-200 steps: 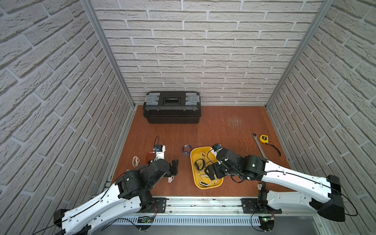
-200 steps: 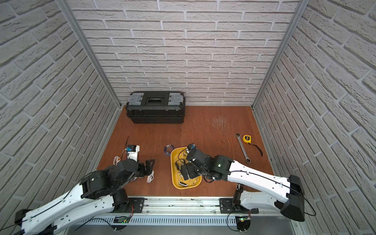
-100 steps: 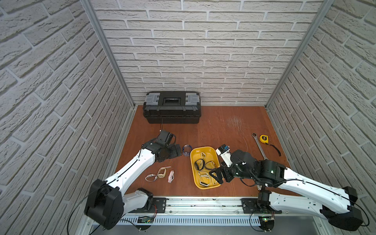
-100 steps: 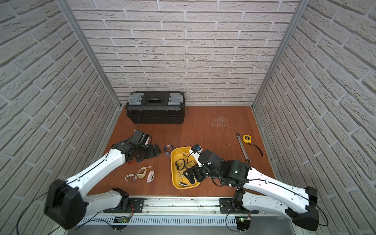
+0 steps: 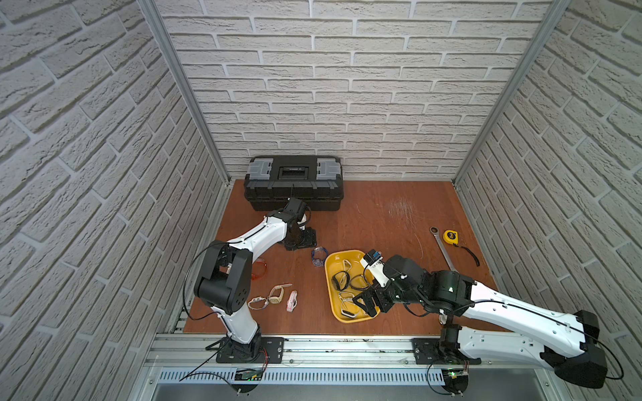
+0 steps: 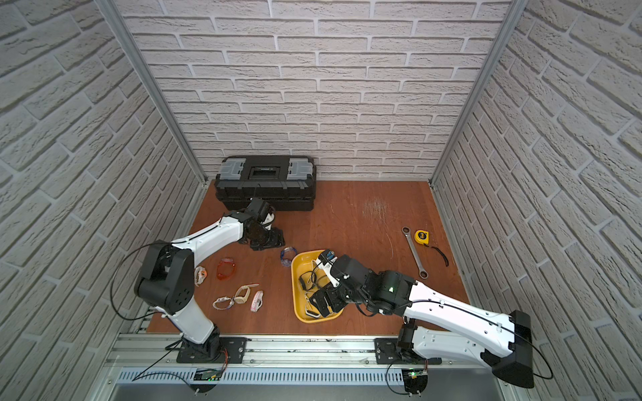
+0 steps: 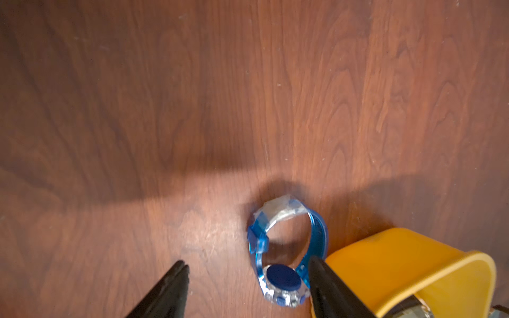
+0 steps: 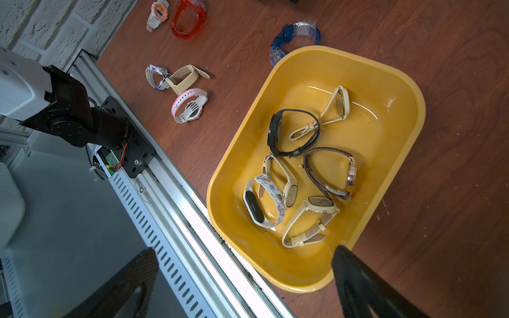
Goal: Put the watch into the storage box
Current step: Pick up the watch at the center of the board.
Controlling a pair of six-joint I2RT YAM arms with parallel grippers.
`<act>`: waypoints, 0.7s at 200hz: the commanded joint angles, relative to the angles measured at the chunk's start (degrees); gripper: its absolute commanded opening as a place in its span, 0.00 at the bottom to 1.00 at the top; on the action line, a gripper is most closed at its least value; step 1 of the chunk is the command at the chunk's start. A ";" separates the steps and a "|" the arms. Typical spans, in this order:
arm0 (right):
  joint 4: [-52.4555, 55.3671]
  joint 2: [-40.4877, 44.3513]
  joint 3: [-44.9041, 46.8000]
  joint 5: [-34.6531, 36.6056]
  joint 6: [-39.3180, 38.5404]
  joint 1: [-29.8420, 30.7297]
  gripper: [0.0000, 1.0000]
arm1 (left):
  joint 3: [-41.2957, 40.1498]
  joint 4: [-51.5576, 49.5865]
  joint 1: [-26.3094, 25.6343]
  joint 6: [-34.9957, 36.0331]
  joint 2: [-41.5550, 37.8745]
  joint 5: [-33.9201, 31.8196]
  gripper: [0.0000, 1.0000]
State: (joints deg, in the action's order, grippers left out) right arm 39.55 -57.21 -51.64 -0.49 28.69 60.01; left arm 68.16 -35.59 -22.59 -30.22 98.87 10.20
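Brick-walled cell, wooden tabletop (image 5: 382,215). Left gripper (image 7: 247,263) stands low with jaws apart, not yet around the blue watch (image 7: 283,280). The watch lies on the wood lower than the fingers, just beside the storage box (image 7: 413,264) corner. Right gripper (image 8: 245,250) hangs spread wide and empty over one end of the box; six other watches (image 8: 275,132) lie inside it.
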 commanded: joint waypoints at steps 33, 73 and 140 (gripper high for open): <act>-1.23 0.80 -1.54 1.08 -0.83 0.29 1.00 | 2.36 -2.55 -2.58 5.21 5.24 -2.93 0.68; -1.49 0.93 -1.54 1.45 -0.74 0.31 1.00 | 3.80 -2.22 -4.30 6.14 8.84 -4.35 0.61; -1.22 1.62 -1.62 3.25 -0.17 0.28 1.00 | 5.53 -3.69 -4.98 8.91 10.48 -7.26 0.19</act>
State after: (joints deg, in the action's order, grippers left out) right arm 39.59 -56.77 -51.64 1.30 28.49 60.01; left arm 72.07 -37.54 -27.11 -23.40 109.06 4.93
